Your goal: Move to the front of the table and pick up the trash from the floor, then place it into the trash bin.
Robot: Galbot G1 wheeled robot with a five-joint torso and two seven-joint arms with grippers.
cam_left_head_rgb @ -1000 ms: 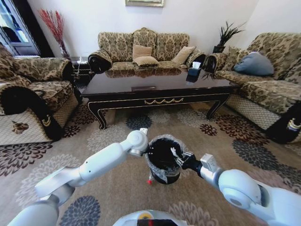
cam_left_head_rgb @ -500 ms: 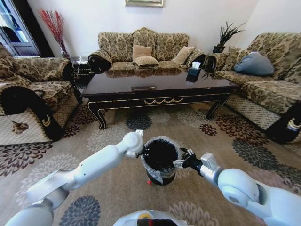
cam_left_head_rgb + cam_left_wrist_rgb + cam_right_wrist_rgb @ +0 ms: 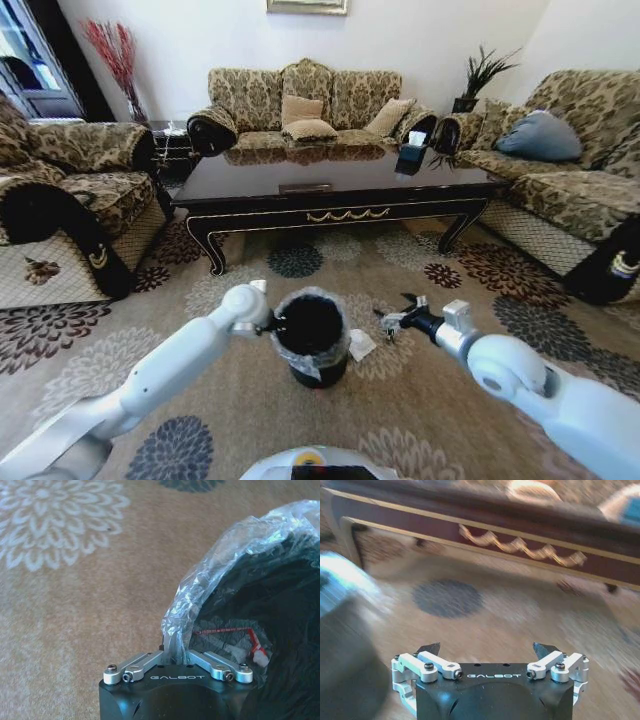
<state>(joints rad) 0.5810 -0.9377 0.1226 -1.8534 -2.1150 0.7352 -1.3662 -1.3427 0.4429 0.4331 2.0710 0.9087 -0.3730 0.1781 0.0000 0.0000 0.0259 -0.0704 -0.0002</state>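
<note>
Trash bin (image 3: 310,338): round, black, clear liner folded over rim, upright on the patterned carpet (image 3: 200,300), on my side of the table (image 3: 330,185), well clear of its front rail.

My left gripper (image 3: 272,325): at the bin's left rim, clenched on the liner and rim edge; in the left wrist view (image 3: 176,656) the plastic is bunched between the closed fingers.

Bin contents, left wrist view: clear crumpled plastic wrapper with red strip (image 3: 252,652) low inside the bin, against the black wall. Other bits too small to tell.

Paper wad (image 3: 360,345): white, crumpled, on the carpet just beside the bin, on its right side, table farther off behind it.

My right gripper (image 3: 398,318): above the carpet to the right of the bin, near the wad but apart from it; fingers spread, holding nothing. Right wrist view (image 3: 489,649) confirms: jaws wide, pointing toward the table's gold-scroll rail.

Sofas (image 3: 300,110): patterned, round the table's far side and both ends.
</note>
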